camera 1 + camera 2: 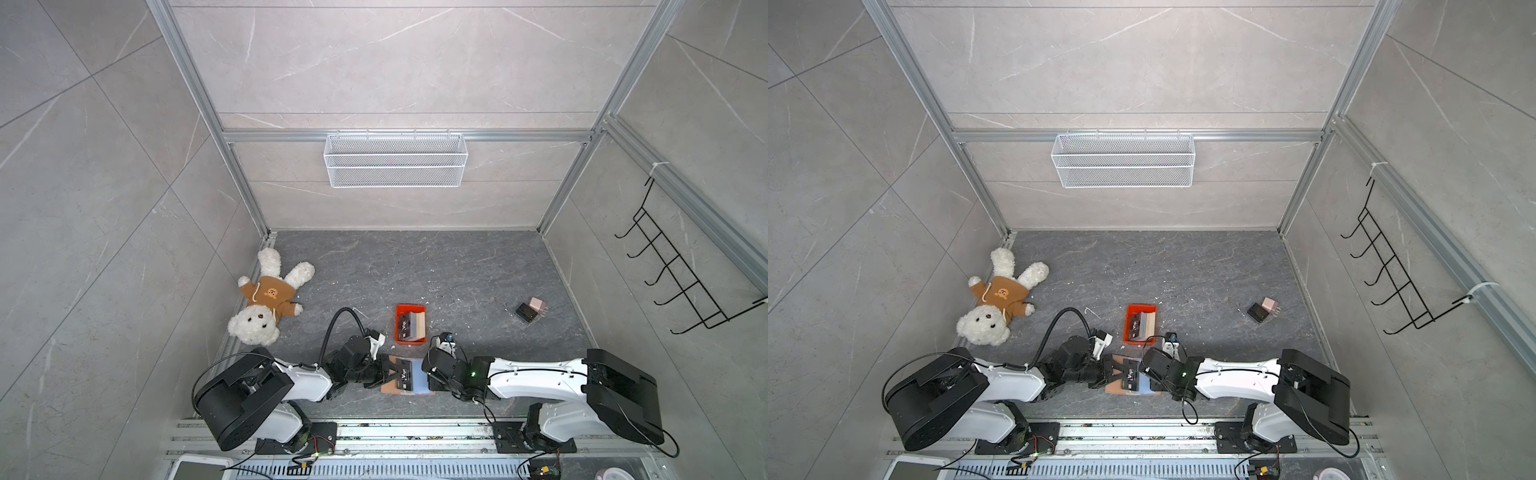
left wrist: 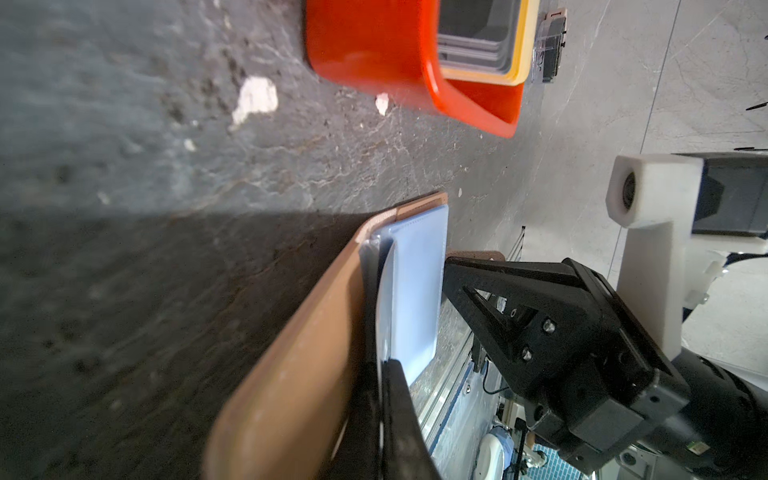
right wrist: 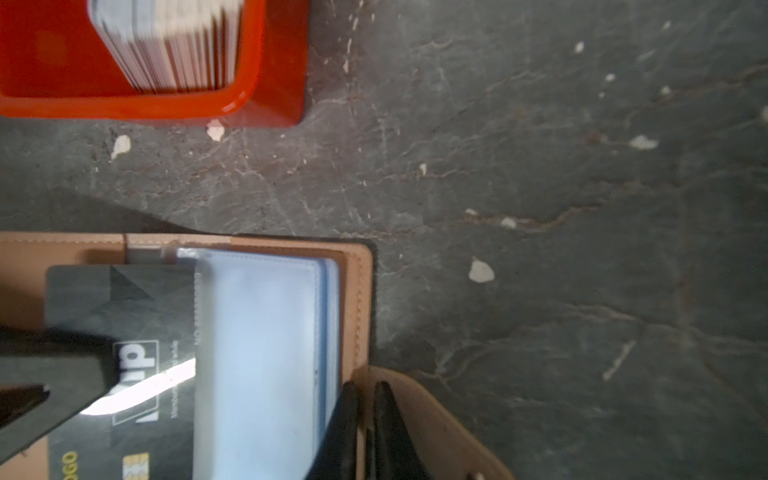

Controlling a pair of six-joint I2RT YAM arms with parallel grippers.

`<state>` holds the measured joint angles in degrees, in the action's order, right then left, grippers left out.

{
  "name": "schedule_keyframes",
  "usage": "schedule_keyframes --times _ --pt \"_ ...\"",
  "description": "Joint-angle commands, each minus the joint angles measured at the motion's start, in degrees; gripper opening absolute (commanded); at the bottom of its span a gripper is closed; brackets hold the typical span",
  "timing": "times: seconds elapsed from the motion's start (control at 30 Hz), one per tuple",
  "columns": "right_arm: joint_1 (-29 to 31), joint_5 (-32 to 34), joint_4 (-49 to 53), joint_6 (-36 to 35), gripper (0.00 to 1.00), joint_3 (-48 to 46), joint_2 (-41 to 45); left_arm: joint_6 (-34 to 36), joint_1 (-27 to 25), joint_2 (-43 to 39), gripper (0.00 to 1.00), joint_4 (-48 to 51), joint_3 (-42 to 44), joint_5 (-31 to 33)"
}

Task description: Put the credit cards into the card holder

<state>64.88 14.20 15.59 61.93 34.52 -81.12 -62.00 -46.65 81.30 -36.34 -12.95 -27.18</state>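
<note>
Slate floor (image 3: 540,208); card (image 3: 120,307) over card holder (image 3: 358,307), chip (image 3: 136,465) seen only by right wrist

Logged card holder (image 3: 358,299) as pinkish-tan with pale stitching, sleeves (image 3: 266,332) as clear bluish. Entered credit card (image 3: 137,316) as black, faint triangle pattern, white "VIP" lettering, gold chip (image 3: 136,465). Listed tray (image 3: 286,75) as glossy orange-red; floor (image 3: 540,208) as dark grey, pale-veined, white-flecked. Noted teddy bear (image 1: 253,326) as white, hoodie (image 1: 270,297) brown; basket (image 1: 395,166) as white mesh; block pair (image 1: 532,309) as black and pink.
</note>
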Motion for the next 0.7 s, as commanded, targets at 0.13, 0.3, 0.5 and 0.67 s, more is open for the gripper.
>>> schedule_keyframes --times 0.13,0.3,0.5,0.67 --pt "0.06 1.45 2.29 -0.40 0.12 -0.59 -1.82 -0.50 -0.68 1.77 0.11 3.72 -1.41 1.90" --pt "0.00 1.89 3.35 -0.21 0.12 -0.33 -2.17 -0.51 -0.88 1.67 0.16 5.85 -1.60 3.07" --pt "0.02 2.59 5.41 0.28 0.10 0.37 -3.50 -0.33 -0.86 0.90 0.22 9.20 -2.04 3.96" --pt "0.03 2.90 5.85 0.30 0.10 0.50 -3.43 0.52 -0.87 -2.00 0.25 16.03 -3.08 5.70"
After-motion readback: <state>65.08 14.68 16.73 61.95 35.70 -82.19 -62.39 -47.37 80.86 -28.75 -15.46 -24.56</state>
